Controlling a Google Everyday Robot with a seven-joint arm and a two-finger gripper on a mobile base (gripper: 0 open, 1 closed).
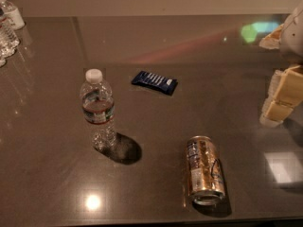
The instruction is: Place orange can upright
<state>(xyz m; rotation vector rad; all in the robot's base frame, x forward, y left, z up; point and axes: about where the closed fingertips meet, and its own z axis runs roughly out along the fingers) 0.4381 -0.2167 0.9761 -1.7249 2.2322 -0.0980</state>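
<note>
The orange can (204, 170) lies on its side on the dark table (42, 174), near the front edge; its long axis runs from the far side toward the camera, tipped only a little off that line, with one silver end facing the front edge and the other pointing away.

The gripper (280, 98) hangs to the right of the can and farther back, at the right border of the view, above the table and well apart from the can; only part of it shows, but it is spread wide open.

That is the relation the coming move turns on, I judge: the can lies forward and to the left of the gripper, and its round side, not an end, faces that way, so a grasp across the body looks the natural approach before it is tipped onto one end.

A water bottle (98, 110) stands upright to the left of the can, well apart; a dark blue snack bar (154, 82) lies flat beyond the can, up and to its left. Neither is between the can and the gripper.
</note>
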